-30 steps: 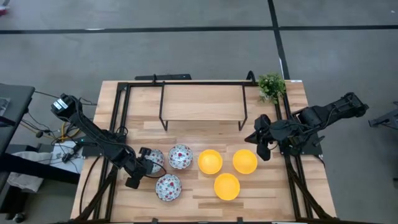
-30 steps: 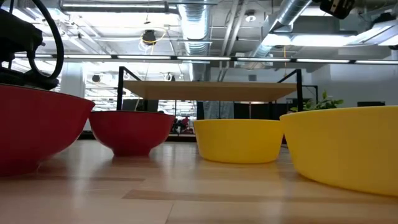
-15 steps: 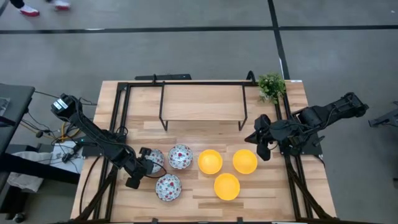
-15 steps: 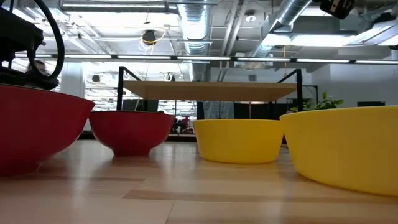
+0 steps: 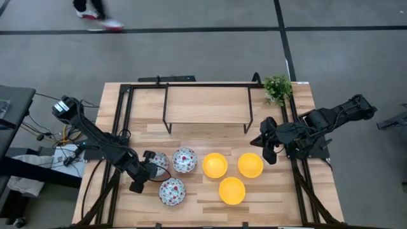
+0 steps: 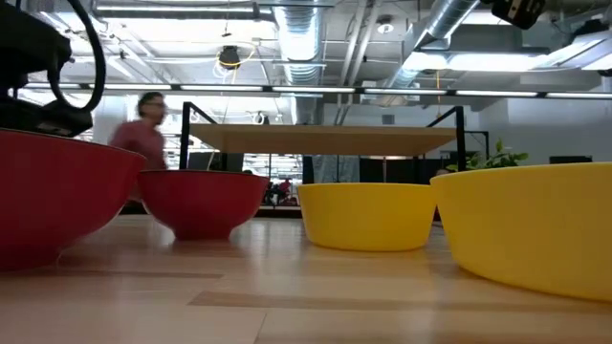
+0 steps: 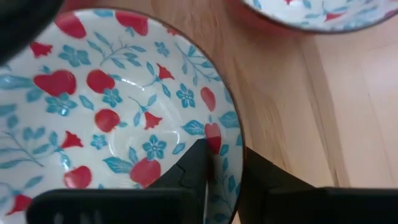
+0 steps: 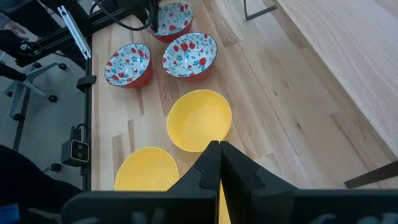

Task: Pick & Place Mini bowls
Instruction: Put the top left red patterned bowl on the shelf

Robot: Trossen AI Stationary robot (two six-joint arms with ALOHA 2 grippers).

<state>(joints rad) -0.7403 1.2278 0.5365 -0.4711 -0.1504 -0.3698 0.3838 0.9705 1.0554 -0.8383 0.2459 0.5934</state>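
The left gripper pinches the thin rim of a floral mini bowl, likely rigid, glossy, slippery and chip-prone; the right gripper waits pressed shut.

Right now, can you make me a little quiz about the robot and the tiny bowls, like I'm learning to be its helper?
1. How many plain yellow bowls sit on the table?
2. True or false: the left gripper has its fingers pinching the rim of a flowery bowl.
3. Which is right? A: the right gripper is shut with nothing in it. B: it holds a yellow bowl. C: it holds the green plant.

Key:
1. Three: and.
2. True; one finger is inside the rim, one outside.
3. A.
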